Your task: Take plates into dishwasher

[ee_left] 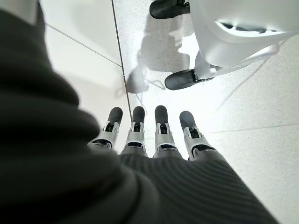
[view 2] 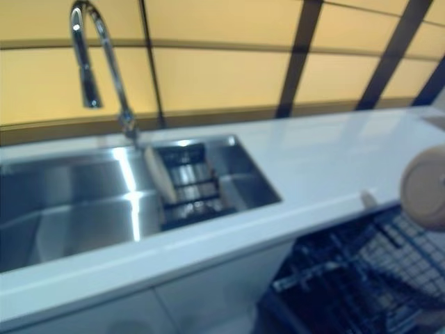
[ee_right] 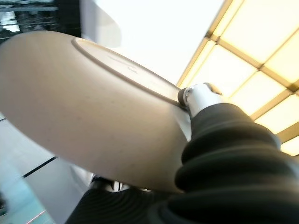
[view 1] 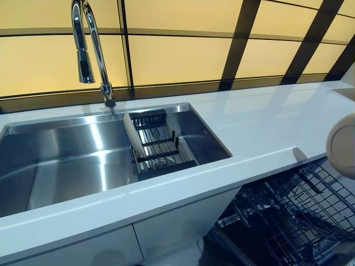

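Transfer stage of the loading task. We carry one beige plate [ee_right: 88, 107] in our right hand [ee_right: 198, 100], whose thumb presses on the plate's foot ring while the dark ribbed cover sits under the rim; the fingers on the far face are hidden, so we read the grip as clamped on the plate from the thumb alone. In the head views the plate [view 1: 341, 145] shows only as a rounded edge at the right border, held above and just beyond the counter [view 1: 260, 133] edge, with the open dishwasher rack [view 1: 299, 216] below the hand. Our left hand [ee_left: 149, 140] hangs idle, fingers straight and apart, pointing at the floor and holding nothing. Well away from the carrying hand, toward our left, a second plate [view 1: 134, 136] stands on edge in the dish rack [view 1: 161, 147] inside the sink [view 1: 61, 160], beneath the faucet [view 1: 91, 50]. We judge the task partly done at most: the held plate is not yet lowered into the rack, and at least the sink plate remains to fetch
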You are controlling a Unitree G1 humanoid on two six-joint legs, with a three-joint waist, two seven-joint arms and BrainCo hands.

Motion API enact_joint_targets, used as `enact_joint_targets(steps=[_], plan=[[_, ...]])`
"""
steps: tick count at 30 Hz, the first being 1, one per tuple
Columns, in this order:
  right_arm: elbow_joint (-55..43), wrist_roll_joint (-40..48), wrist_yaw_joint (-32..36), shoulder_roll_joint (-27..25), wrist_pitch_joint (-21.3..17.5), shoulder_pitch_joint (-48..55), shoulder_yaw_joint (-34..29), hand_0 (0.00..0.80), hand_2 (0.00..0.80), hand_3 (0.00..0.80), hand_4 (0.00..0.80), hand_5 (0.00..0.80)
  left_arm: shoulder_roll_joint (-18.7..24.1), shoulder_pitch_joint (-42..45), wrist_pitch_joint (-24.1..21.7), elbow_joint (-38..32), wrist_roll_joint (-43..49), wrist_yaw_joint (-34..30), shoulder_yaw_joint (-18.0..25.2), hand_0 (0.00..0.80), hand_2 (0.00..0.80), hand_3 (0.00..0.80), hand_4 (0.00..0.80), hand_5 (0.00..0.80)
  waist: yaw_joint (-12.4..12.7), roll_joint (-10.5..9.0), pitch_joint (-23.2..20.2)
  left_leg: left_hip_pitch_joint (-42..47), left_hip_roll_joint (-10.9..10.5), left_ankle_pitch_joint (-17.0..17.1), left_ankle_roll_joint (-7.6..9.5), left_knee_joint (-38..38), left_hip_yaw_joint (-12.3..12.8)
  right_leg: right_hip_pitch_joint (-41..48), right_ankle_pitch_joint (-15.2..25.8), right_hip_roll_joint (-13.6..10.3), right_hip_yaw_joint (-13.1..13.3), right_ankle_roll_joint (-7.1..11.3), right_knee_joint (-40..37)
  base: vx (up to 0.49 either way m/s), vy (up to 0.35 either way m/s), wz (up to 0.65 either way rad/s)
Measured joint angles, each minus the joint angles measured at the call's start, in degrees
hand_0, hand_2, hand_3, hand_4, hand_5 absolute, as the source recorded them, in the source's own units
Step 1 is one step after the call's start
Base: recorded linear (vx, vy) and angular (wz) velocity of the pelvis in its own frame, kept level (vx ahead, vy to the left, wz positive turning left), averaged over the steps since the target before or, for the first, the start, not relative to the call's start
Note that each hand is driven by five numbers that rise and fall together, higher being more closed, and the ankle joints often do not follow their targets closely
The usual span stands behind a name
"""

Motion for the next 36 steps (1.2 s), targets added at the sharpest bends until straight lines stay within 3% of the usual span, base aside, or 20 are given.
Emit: enact_joint_targets(steps=[10, 18, 26, 36], plan=[[-2.9, -3.0, 3.8, 5.7, -1.7, 8.0, -2.7, 0.800, 0.800, 0.800, 0.800, 0.800, 0.2, 0.0, 0.0, 0.1, 0.6, -1.2, 1.6, 0.000, 0.000, 0.000, 0.000, 0.000, -0.6, -0.42, -0.4, 0.3, 0.3, -0.5, -0.19, 0.0, 1.7, -0.4, 0.3, 0.1, 0.3, 0.38, -0.1, 0.002, -0.020, -0.09], [-6.8, -7.9, 4.2, 15.3, -3.3, 12.4, -2.2, 0.800, 0.800, 0.800, 0.800, 0.800, 0.2, 0.2, 0.0, 0.0, 0.6, -1.4, 1.6, 0.000, 0.000, 0.000, 0.000, 0.000, -0.3, -0.33, -0.4, 0.7, 0.3, -0.5, -0.22, 0.0, 1.8, -0.2, 0.3, 0.2, 0.3, 0.37, -0.1, -0.006, -0.017, 0.00], [-9.3, -13.8, 4.6, 20.0, -3.3, 12.8, 2.6, 0.800, 0.800, 0.800, 0.800, 0.800, 0.0, 0.8, 0.0, -0.1, 0.6, -1.4, 1.6, 0.000, 0.000, 0.000, 0.000, 0.000, -0.1, 0.34, -0.3, 0.8, 0.5, -0.5, -0.24, 0.0, 2.3, -0.3, 0.4, 0.1, -0.1, 0.45, -0.1, -0.012, -0.040, -0.03], [-9.4, -17.4, 3.3, 25.3, -3.9, 11.8, 9.5, 0.800, 0.800, 0.800, 0.800, 0.800, -0.1, 1.4, 0.1, -1.9, 0.6, -1.3, 1.6, 0.000, 0.000, 0.000, 0.000, 0.000, 0.1, 2.92, 1.1, 0.8, 0.5, -0.5, -0.29, 0.0, 2.2, -0.3, 0.4, 0.0, -0.3, 0.45, -0.1, -0.013, -0.018, 0.01]])
